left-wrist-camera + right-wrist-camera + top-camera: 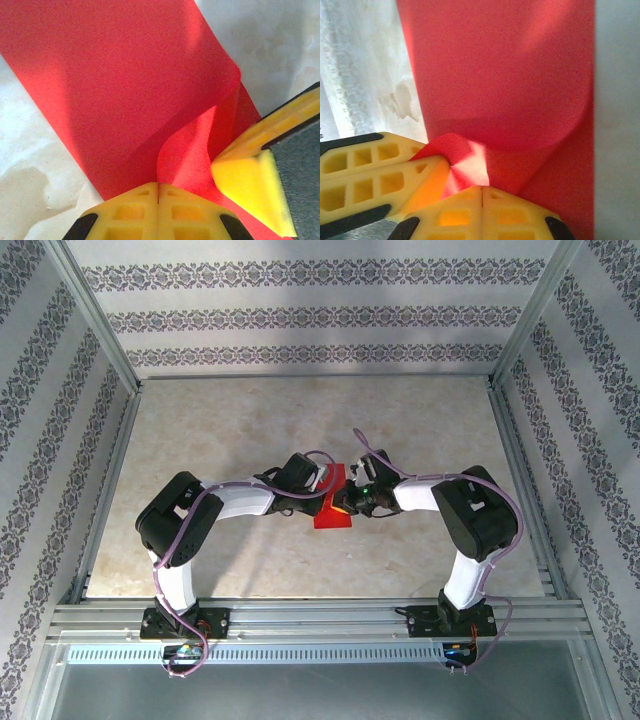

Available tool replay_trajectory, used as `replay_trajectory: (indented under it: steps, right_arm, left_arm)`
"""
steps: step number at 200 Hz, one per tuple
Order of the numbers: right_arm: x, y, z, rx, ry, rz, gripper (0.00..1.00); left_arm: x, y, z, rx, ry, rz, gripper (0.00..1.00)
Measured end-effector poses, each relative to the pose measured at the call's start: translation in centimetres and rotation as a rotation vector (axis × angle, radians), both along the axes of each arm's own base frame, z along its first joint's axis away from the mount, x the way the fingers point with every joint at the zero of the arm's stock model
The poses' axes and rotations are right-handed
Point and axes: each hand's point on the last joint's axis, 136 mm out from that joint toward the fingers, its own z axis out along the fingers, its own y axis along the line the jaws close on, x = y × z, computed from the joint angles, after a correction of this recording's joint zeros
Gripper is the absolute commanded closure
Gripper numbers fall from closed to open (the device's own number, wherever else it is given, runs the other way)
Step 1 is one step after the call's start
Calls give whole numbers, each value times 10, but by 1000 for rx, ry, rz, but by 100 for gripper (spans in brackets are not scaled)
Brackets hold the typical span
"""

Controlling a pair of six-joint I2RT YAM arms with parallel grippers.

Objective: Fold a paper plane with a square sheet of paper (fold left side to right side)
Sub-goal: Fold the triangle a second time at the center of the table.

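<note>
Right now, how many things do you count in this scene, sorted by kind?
Red paper sheet: 1
Robot arms: 2, the left arm and the right arm, the jaws of both shut on the paper
Total: 3

The plain, thin, bright red square sheet of paper [125,75] bears no print. Ahead of the left gripper [158,192] it runs from vivid scarlet into a duller, shaded red (a pale pink sheen sits right at the tips of the right gripper [481,195]). Both grippers have moulded yellow plastic fingers [365,175] edged in black. To either side of them the flat stone-look table [250,420] is mottled cream and beige. Beyond the grippers, the papered walls [300,315] alternate white bands with grey damask stripes. The jointed arms [245,502] are black and white, trailed by thin lilac cables [365,447].
</note>
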Motion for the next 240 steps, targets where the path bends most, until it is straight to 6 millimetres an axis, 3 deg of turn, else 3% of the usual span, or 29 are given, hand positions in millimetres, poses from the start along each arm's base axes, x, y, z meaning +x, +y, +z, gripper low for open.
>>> replay_trajectory:
  steps: [43, 83, 118, 158, 182, 208, 240]
  right_arm:
    - [0, 0, -1, -1, -1, 0, 100]
    - [0, 0, -1, -1, -4, 2, 100]
    - [0, 0, -2, 3, -9, 3, 100]
    - [1, 1, -1, 5, -12, 4, 100]
    - [0, 1, -1, 7, -11, 5, 100]
    - [0, 1, -1, 7, -11, 5, 100]
    - [0, 1, -1, 7, -11, 5, 100]
  left_arm:
    - [0, 0, 0, 0, 0, 0, 100]
    - [-1, -1, 0, -3, 1, -4, 77]
    - [1, 0, 4, 2, -12, -9, 72]
    - [12, 16, 31, 5, -61, 36, 67]
    - [17, 24, 64, -26, -119, 60, 67]
    - [13, 27, 95, -68, -159, 64, 75]
    - [-4, 24, 96, -123, -99, 45, 84]
